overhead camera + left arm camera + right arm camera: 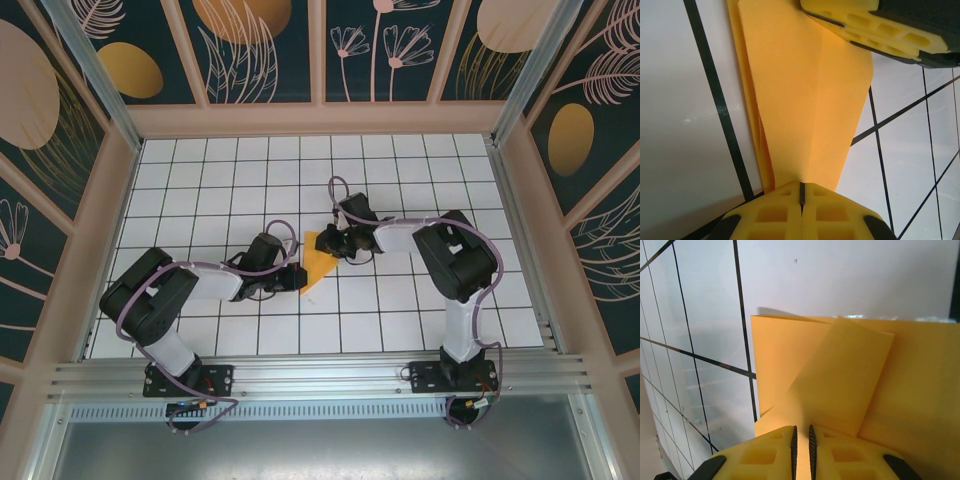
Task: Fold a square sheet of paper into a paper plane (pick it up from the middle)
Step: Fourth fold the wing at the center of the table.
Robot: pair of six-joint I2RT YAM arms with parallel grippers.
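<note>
Sitting between the two grippers near the middle of the table [400,300], the paper [315,256] is showing from above as a small creased orange wedge, wider at its far end and narrowing toward the near end. The left gripper [295,273] is pinching that narrow end: in the left wrist view its yellow fingers [770,215] are pressing together, with the paper [805,100] running out from the seam between them, its layers fanning wider and one long crease running down its length. The right gripper [335,243] is at the wide end but not holding it; in the right wrist view its fingers [840,455] are standing a little apart with the paper [840,375] just beyond their tips, a folded flap lying tilted across the layer beneath. The right gripper's fingers [875,25] are also showing at the top of the left wrist view, at the paper's far edge. Whether the paper is touching the table I cannot tell.
</note>
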